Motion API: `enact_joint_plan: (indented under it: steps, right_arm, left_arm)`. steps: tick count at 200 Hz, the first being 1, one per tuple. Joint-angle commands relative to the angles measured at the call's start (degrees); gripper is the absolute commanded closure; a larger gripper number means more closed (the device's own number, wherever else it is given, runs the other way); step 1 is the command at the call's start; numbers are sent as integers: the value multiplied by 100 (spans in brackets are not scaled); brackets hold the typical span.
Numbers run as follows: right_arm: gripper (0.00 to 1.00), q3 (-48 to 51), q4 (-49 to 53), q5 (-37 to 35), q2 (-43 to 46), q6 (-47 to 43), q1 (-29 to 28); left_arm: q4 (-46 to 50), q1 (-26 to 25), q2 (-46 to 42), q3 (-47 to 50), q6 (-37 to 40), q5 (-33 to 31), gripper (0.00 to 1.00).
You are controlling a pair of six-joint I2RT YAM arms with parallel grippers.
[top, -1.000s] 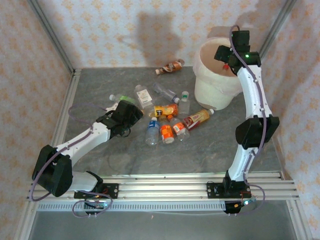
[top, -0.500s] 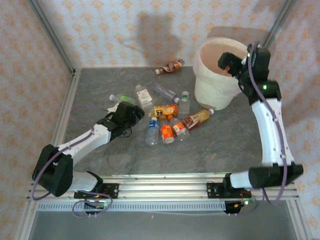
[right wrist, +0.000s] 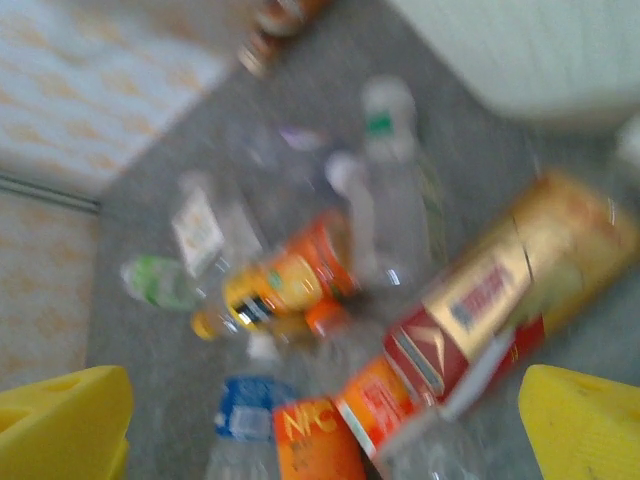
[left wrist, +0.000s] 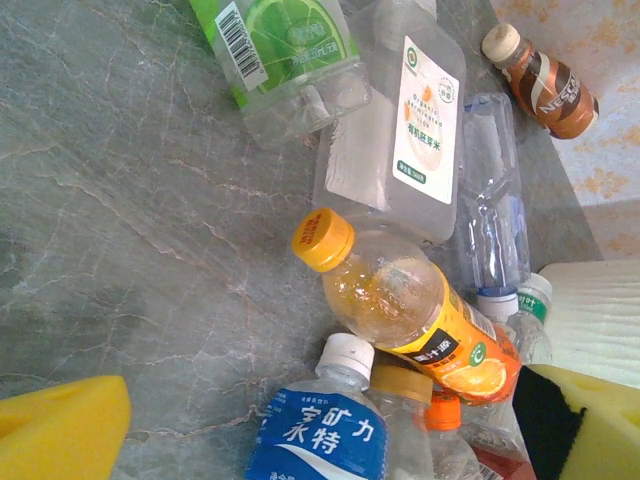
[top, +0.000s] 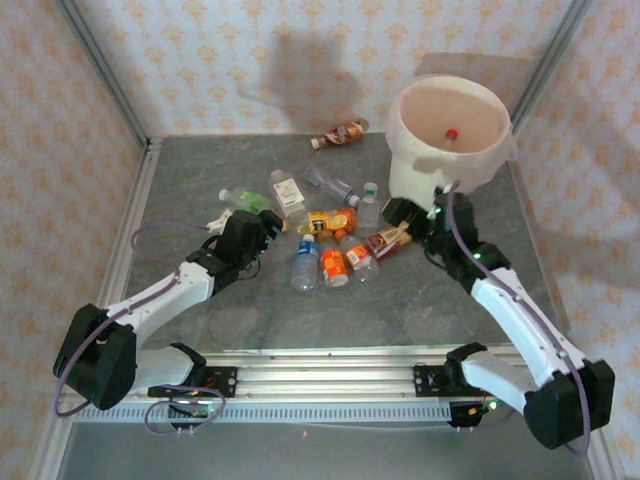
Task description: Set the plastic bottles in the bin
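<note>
Ten or so plastic bottles [top: 334, 266] lie on the grey table [top: 190, 160], most of them in one heap in the middle.

On the left, your left claw [top: 258, 232] sits low, just beside the left edge of the heap. Its two yellow pads [left wrist: 60, 430] stand far apart in the wrist view. Nothing is held between them, so this claw is open.

Just past it lies the green-label bottle [left wrist: 285, 50]. The clear bottle with the white label [left wrist: 400, 120] lies next to it and touches it. In front of those, the orange juice bottle [left wrist: 410, 310] with the yellow cap rests on its side. The blue-label water bottle [left wrist: 320, 435] is right below it, with its white cap touching the juice bottle. One small brown bottle [top: 338, 133] lies alone by the back wall, well apart from the heap.

To the right, the brown-red bottle [top: 392, 238] lies on its side at the right end of the heap. Your right claw [top: 400, 216] is over it, between the heap and the bin. Its wrist picture is blurry, but its yellow pads are spread wide with the brown-red bottle below and between them. This claw is open too. It does not touch the bottle yet.

At the far right corner stands the bin [top: 420, 175], big and cream-white. A small red thing [top: 452, 133] lies inside it.
</note>
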State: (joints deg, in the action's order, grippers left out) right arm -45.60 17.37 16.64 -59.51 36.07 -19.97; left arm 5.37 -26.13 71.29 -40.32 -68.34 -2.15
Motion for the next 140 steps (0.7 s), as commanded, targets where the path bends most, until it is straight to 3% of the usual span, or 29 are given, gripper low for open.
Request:
enact_joint_plan:
  steps: [1,21,42,81,111,140]
  right_arm:
    - [1,219,-349,-645,-317,1289,-344]
    - [1,107,-118,-1306,-676,1724,-537]
    - [1,-25,-452,-1150,-1221,1773,-543]
    - [1,-809,505,-1315,-2363,1725,-631]
    - [1,-641,320,-1640,-2636,2151,-632]
    - [1,-545,339,-1808,-2898,2207,-643]
  left_arm:
    - [-170,25,24,76,-197,-143,0]
    - [-175,23,51,94,-225,-85,0]
    - [-110,24,75,31,-114,-81,0]
    - [236,29,112,-318,198,-136,0]
    - [248,29,68,-243,140,-162,0]
    - [721,32,83,-470,544,49,0]
